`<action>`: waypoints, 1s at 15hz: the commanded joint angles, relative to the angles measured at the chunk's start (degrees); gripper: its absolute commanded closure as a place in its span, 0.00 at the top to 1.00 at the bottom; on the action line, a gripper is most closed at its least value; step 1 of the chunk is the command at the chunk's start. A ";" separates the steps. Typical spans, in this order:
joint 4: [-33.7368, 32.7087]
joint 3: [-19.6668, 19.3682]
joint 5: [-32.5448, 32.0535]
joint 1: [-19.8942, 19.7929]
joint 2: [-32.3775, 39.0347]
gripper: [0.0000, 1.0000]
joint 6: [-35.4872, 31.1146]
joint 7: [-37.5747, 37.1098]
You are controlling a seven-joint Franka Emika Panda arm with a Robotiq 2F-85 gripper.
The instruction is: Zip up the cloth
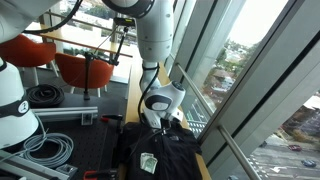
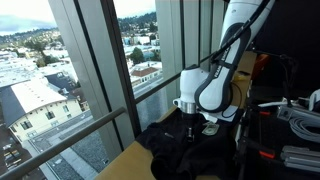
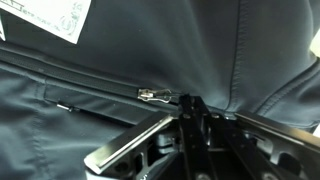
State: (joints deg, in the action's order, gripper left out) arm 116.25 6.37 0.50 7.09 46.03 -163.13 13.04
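Hand (image 3: 190, 104) closed on zipper pull (image 3: 152, 95), black cloth (image 3: 230, 50) on wooden table (image 2: 120, 165), tall windows (image 2: 60, 70) alongside

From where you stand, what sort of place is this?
Probably an upper-floor office or lab: tall windows look down on city rooftops, orange chairs stand behind, and cables lie coiled by the robot arm.

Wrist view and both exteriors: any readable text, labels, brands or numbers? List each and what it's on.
No text can be quoted; nothing is legible.
White paper on the cloth, wrist view: printed lines, too blurred to read.
Pale patch on the cloth front in an exterior view: too small to read, possibly the same paper.
Robot arm: lettering on the upper link, a logo on the base.
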 commanded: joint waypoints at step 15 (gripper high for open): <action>2.17 6.30 -2.31 2.82 -4.97 0.02 -0.24 -1.47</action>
State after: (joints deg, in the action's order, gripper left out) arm 117.43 10.83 -0.92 9.93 42.28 -163.13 13.04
